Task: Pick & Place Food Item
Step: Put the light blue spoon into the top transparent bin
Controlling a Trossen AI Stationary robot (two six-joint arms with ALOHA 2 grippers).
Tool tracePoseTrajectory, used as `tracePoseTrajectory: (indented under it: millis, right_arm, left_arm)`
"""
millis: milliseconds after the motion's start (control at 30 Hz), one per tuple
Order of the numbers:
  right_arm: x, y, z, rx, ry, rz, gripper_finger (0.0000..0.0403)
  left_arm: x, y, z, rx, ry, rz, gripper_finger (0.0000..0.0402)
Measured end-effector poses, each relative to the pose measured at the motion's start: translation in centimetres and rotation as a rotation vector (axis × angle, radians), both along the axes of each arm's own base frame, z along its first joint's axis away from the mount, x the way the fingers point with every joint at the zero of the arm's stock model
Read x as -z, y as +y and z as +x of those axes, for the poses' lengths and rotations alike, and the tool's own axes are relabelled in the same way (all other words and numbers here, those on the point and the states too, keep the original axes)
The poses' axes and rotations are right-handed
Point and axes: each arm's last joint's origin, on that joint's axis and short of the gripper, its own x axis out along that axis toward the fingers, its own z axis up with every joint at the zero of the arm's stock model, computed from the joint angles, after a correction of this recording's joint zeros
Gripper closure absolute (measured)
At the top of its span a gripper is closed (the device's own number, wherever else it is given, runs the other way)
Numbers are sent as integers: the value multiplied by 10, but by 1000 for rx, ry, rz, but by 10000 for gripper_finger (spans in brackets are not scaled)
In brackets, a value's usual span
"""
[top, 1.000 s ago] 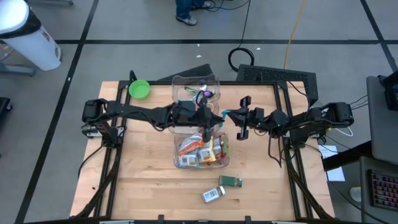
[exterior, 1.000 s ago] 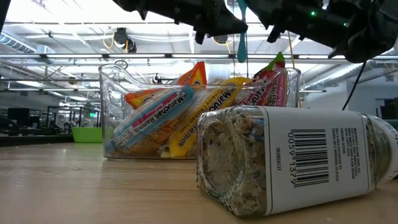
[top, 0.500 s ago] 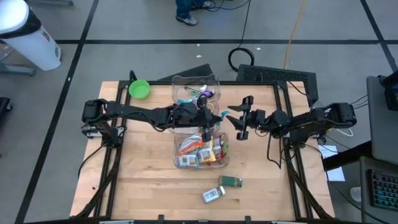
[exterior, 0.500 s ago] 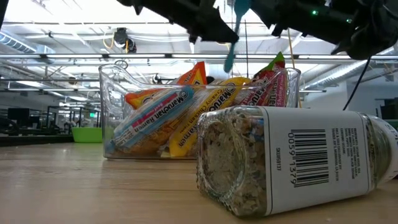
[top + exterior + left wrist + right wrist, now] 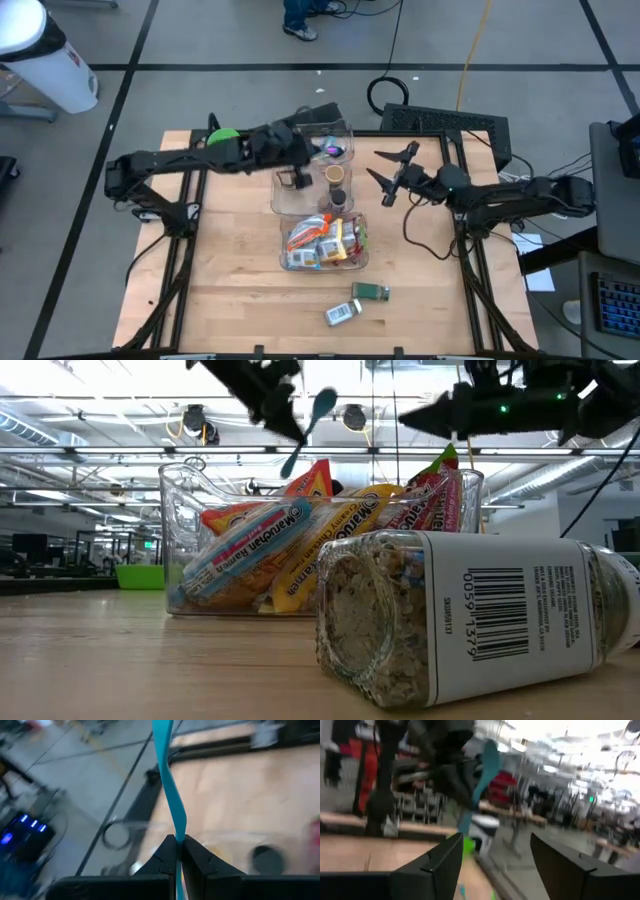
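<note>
The left gripper (image 5: 177, 851) is pinched tight on a teal spoon (image 5: 169, 795), held up over the clear bin (image 5: 316, 140) at the table's (image 5: 235, 260) far edge. The right gripper (image 5: 388, 170), fingers spread wide and apparently empty, hangs just right of the clear bins. Snack packets (image 5: 325, 241) fill the second bin (image 5: 190, 500) mid-table.

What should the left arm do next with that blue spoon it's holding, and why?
Probably lower it into the upper clear bin. The left hand is shut on the blue spoon, held in the air above that bin, which already holds small items, while the lower clear bin is packed with snack packets. The right hand hangs open beside the bins, holding nothing.
</note>
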Motion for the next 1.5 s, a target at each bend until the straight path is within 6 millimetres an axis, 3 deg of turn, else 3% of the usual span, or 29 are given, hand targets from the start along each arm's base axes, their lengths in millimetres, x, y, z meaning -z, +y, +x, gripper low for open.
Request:
tracePoseTrajectory:
  millis: [267,467,667,967,1300,1500]
  right_arm:
    - [15,-4,-13,-11,231,150,189]
    - [33,0,-17,-133,389,319,190]
    - [54,2,-19,-167,449,429,190]
    - [80,5,-28,-183,347,483,190]
    - [84,7,-35,-225,292,466,190]
    - [83,8,-34,-250,285,461,190]
  left_arm:
    - [15,66,-23,-174,93,-57,393]
    - [26,86,-22,-186,135,-78,393]
    - [29,96,3,-169,209,-93,393]
    - [46,119,44,-136,511,-134,393]
    - [85,145,70,-97,729,-169,391]
    - [119,156,72,-70,826,-241,393]
